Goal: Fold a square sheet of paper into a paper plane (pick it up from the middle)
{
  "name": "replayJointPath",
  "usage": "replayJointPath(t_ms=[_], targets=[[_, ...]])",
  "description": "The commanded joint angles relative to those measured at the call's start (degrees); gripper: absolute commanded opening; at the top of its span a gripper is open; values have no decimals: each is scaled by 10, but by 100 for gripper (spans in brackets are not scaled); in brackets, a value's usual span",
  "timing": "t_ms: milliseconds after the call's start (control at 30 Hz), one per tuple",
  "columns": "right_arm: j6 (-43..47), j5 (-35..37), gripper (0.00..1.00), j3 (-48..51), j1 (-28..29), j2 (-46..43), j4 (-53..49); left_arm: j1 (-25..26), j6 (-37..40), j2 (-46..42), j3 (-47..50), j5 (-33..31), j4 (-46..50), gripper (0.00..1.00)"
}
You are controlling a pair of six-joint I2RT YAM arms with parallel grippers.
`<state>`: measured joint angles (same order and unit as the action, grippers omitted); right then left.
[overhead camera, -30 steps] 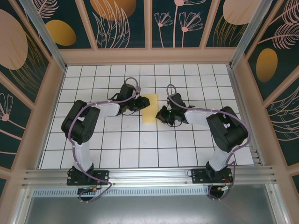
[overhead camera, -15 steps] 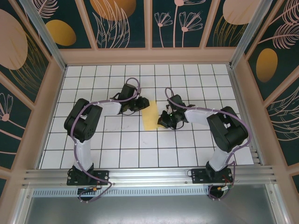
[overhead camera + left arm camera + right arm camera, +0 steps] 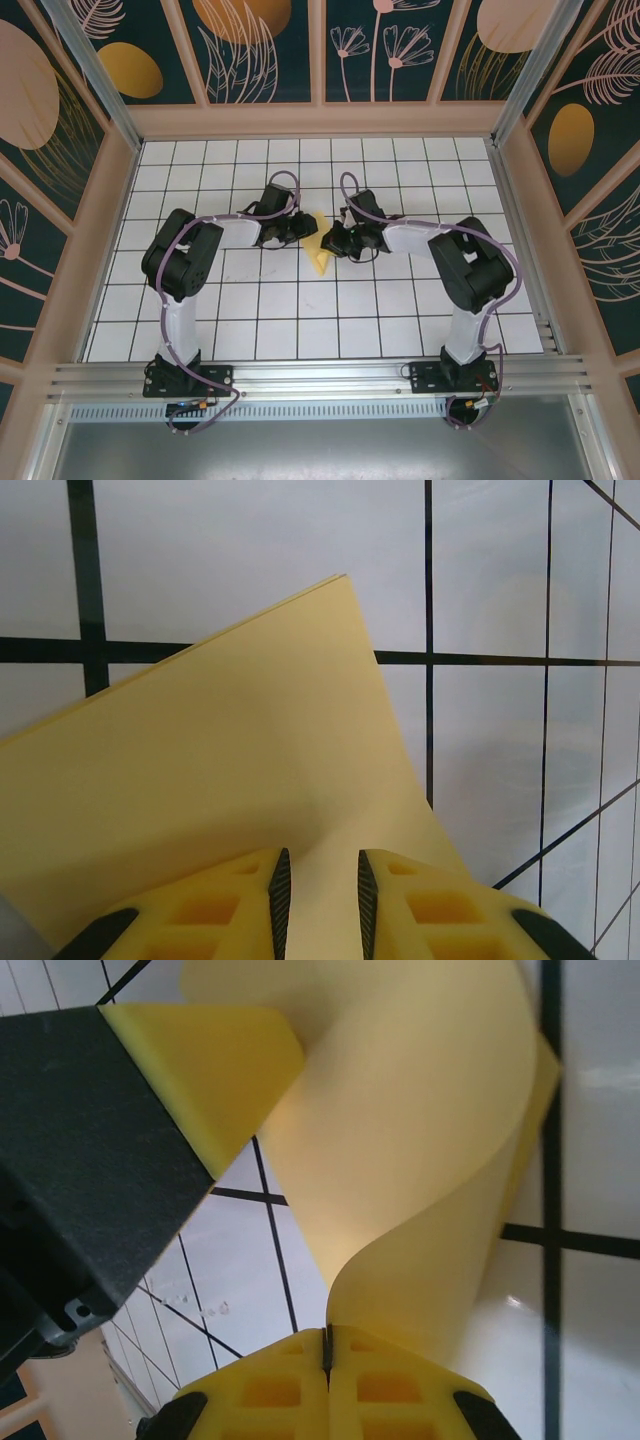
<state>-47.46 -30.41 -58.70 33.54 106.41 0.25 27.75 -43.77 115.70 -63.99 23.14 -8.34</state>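
The square sheet of paper point(image 3: 319, 256) is pale yellow and lies bent between my two grippers at the middle of the grid table. In the right wrist view the sheet point(image 3: 420, 1110) curls up from the table in an arch. My right gripper point(image 3: 327, 1332) is shut on its edge. My left gripper point(image 3: 299, 228) stands at the sheet's left side. In the left wrist view its fingertips rest on the sheet point(image 3: 230, 750) with a narrow gap between them point(image 3: 324, 858), and the paper shows through that gap. The right gripper point(image 3: 331, 243) is almost touching the left one.
The white grid table point(image 3: 300, 330) has free tiles all round the arms. Patterned enclosure walls point(image 3: 320, 60) close in the back and both sides. A metal rail point(image 3: 320, 378) with the arm bases runs along the near edge.
My right gripper has moved left and back toward the left gripper, carrying the sheet's right edge with it. The sheet, flat before, is now arched and looks narrower from above.
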Motion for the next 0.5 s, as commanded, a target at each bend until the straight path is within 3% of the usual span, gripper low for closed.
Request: replayJointPath(t_ms=[0,133,300,467], targets=[[-13,-11,0,-15,5,13,38,-3,13,1,1,-7,22,28],[-13,-3,0,-14,5,21,45,-3,17,-33,-9,-9,21,30],[-13,6,0,-15,5,28,44,-3,6,-76,6,-68,24,32],[-17,11,0,-16,5,34,51,-3,0,-69,25,-84,29,30]])
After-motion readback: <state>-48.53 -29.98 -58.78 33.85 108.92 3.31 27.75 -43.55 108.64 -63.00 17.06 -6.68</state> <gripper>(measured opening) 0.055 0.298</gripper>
